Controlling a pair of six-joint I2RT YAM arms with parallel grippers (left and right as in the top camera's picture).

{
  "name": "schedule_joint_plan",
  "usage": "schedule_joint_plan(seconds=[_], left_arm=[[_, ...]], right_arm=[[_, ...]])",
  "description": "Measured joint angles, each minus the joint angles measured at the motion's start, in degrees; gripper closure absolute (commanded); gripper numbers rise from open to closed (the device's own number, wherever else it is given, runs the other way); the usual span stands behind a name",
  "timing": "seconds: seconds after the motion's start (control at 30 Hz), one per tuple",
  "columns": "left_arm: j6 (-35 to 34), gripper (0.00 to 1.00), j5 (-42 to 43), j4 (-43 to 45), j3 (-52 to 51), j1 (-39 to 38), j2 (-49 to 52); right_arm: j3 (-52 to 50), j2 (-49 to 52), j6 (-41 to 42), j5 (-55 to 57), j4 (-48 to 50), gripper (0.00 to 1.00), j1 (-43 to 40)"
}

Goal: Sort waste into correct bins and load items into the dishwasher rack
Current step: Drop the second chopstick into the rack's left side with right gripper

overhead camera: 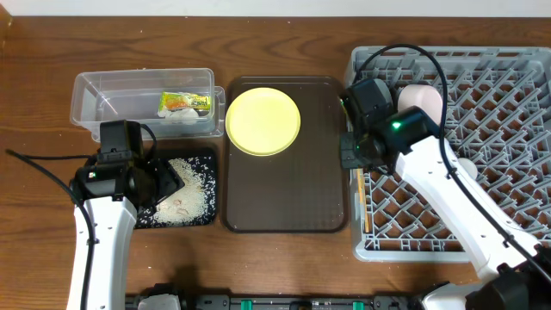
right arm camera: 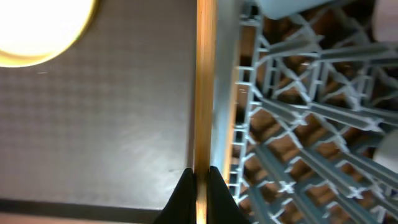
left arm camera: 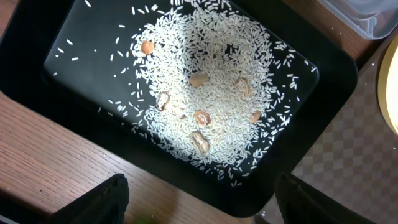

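My right gripper (right arm camera: pixel 200 177) is shut on one light wooden chopstick (right arm camera: pixel 203 87), held above the left edge of the grey dishwasher rack (right arm camera: pixel 298 124); the other lies inside the rack. From overhead this gripper (overhead camera: pixel 351 157) sits at the rack's (overhead camera: pixel 482 77) left edge, with a chopstick (overhead camera: pixel 358 205) running toward the table front. A white bowl (overhead camera: pixel 420 99) rests in the rack. The yellow plate (overhead camera: pixel 263 120) lies on the brown tray. My left gripper (left arm camera: pixel 202 199) hangs open and empty over the near edge of the black tray (left arm camera: pixel 323 112), which holds rice (left arm camera: pixel 205 93). The snack wrapper (overhead camera: pixel 185 103) lies in the clear tub (overhead camera: pixel 95 90).
The dark brown serving tray (overhead camera: pixel 288 185) lies between the black tray (overhead camera: pixel 207 215) and the rack. Tan nut-like bits (left arm camera: pixel 200 142) lie among the rice. The tub's corner (left arm camera: pixel 367 12) and the plate's rim (left arm camera: pixel 392 87) show in the left wrist view.
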Motion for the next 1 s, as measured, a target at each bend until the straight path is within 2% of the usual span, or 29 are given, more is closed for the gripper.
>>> schedule_joint_plan(seconds=[0.27, 0.73, 0.83, 0.93, 1.0], left_arm=[[0.00, 0.22, 0.00, 0.00, 0.00, 0.00, 0.00], [0.00, 0.22, 0.00, -0.02, 0.00, 0.00, 0.00], [0.00, 0.22, 0.00, -0.02, 0.00, 0.00, 0.00], [0.00, 0.22, 0.00, -0.02, 0.00, 0.00, 0.00], [0.00, 0.22, 0.00, -0.02, 0.00, 0.00, 0.00]], right_arm=[[-5.99, 1.95, 0.02, 1.64, 2.95, 0.98, -0.50], [-7.17, 2.01, 1.66, 3.67, 1.60, 0.98, -1.79], [-7.17, 2.01, 2.14, 4.09, 1.60, 0.94, -2.62], [-7.17, 2.01, 2.84, 4.13, 1.55, 0.80, -3.28], [-7.17, 2.01, 2.91, 4.31, 1.49, 0.79, -3.41]])
